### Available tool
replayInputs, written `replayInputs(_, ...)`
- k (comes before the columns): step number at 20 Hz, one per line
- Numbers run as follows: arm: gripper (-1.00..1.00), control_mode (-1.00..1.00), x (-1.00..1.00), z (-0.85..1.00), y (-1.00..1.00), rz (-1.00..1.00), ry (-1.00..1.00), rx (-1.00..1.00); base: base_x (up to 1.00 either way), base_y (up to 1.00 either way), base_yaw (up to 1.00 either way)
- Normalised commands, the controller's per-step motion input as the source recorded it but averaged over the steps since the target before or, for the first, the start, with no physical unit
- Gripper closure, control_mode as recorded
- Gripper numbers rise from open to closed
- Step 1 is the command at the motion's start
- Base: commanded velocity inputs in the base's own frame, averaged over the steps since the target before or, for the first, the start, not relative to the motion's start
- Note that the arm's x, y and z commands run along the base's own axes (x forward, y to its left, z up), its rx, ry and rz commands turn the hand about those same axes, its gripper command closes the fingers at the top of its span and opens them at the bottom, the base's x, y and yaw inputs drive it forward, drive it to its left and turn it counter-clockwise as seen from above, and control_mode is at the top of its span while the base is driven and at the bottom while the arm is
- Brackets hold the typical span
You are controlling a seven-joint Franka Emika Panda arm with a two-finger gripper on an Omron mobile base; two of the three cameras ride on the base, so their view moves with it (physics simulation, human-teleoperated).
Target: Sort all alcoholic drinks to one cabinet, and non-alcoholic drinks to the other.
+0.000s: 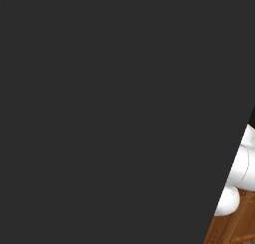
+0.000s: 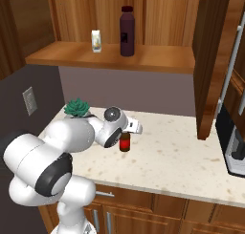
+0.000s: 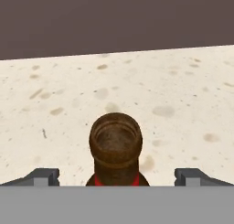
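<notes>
A small dark brown beer bottle with a red label stands upright on the speckled counter. My gripper hangs right above it, open. In the hand view the bottle's open mouth and neck sit between my two fingertips, which stand wide apart on either side without touching it. On the open cabinet shelf above stand a small white carton and a taller dark purple bottle with a dark cap.
An open wooden cabinet door hangs at the right. A green plant sits at the counter's back left, beside a wall outlet. A dark appliance stands at the far right. A dark panel blocks the left base view.
</notes>
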Motion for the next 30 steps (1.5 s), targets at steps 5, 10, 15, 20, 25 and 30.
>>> replayInputs(5, -1.0, -1.0, 0.0, -0.05, 0.0, 0.0, -0.04, 0.01, 0.0, 0.0, 0.0)
replayInputs(10, -1.0, -1.0, 0.0, -0.07, 0.0, 0.0, -0.01, 0.01, 0.0, 0.0, 0.0)
replayInputs(15, 1.0, -1.0, 0.0, -0.01, -0.01, 0.0, -0.04, 0.01, 0.0, 0.0, 0.0)
replayInputs(20, 1.0, -1.0, 0.0, 0.0, -0.02, 0.0, -0.01, 0.01, 0.0, 0.0, 0.0)
replayInputs(25, 1.0, -1.0, 0.0, 0.0, -0.02, 0.0, 0.02, 0.0, 0.0, 0.0, 0.0)
replayInputs(30, 1.0, -1.0, 0.0, 0.06, -0.08, 0.0, 0.02, 0.0, 0.0, 0.0, 0.0)
